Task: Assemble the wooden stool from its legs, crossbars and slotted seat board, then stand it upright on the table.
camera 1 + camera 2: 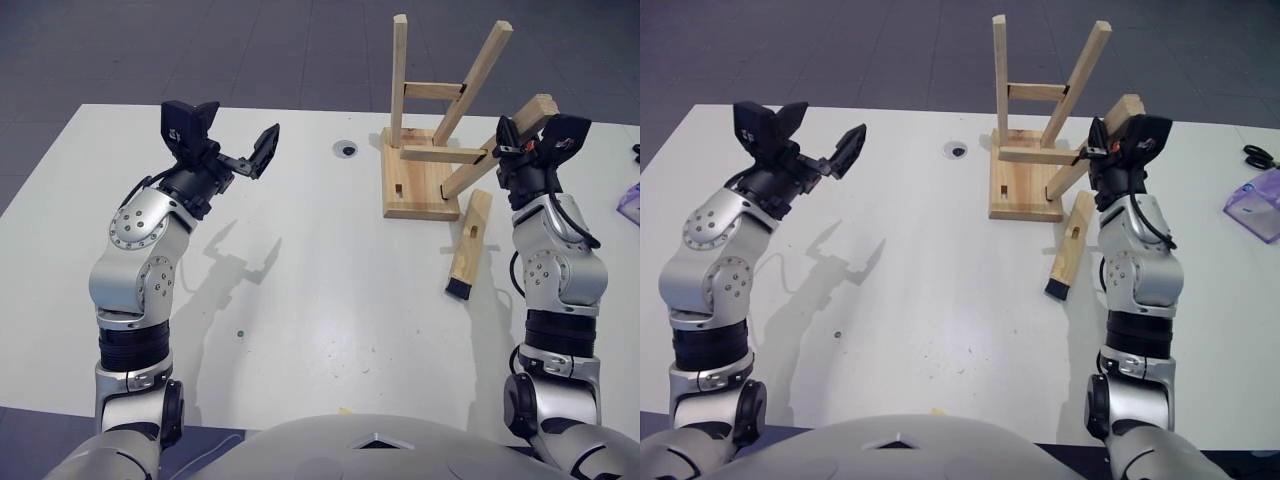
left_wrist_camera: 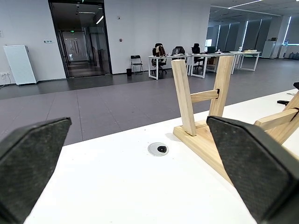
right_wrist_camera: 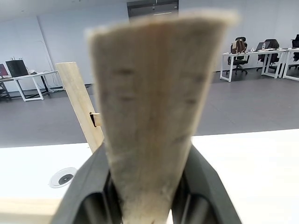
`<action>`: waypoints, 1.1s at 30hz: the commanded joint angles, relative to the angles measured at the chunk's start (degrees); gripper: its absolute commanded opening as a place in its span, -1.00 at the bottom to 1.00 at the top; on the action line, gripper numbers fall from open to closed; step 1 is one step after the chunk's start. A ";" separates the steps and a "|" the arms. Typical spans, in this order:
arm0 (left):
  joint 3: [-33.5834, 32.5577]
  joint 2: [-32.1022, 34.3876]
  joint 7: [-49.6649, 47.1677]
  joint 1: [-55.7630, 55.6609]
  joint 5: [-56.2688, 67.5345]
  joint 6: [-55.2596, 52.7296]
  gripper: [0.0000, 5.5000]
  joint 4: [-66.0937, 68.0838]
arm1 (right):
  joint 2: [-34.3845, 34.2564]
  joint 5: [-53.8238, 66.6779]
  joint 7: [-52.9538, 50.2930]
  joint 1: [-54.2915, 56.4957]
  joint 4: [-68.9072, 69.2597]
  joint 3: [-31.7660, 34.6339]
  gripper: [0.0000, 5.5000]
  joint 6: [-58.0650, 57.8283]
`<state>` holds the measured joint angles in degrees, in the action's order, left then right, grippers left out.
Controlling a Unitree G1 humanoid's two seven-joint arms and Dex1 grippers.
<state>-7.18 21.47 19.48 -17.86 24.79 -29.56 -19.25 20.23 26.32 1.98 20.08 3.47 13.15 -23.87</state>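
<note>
R claw (image 1: 511, 141) clamped on tilted leg (image 1: 535, 108) — square it to seat (image 1: 415, 205) slot, press straight; L claw (image 1: 238, 135) wide, shd brace seat

Seat board (image 1: 412, 196): pale bare wood, as I see it; slanted leg (image 1: 535, 108) rising from it and loose leg (image 1: 470, 243) beside it match — the loose one black-tipped. Table (image 1: 300, 300) under the board: white. Grommet (image 1: 346, 149) near the board — grey ring, black centre. My left gripper (image 1: 245, 120): black.
</note>
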 commanded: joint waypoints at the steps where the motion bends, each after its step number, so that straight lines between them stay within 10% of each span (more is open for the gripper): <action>1: 1.18 0.70 1.01 -0.36 -1.37 0.47 0.96 0.44 | -0.13 -0.56 2.92 0.67 -14.39 -4.94 -0.63 -17.23; 23: 2.23 -0.46 1.13 0.21 -2.78 1.07 0.96 0.83 | -0.18 -0.81 3.80 8.62 -10.81 -1.86 -0.63 -12.10; 33: 1.87 -0.37 1.76 0.05 -2.29 0.71 0.96 0.90 | 0.38 2.65 1.06 15.23 -0.92 4.75 0.03 -15.09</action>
<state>-5.32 21.04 20.85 -17.86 22.52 -28.55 -18.67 19.98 27.06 4.21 31.49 -0.88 15.56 -37.06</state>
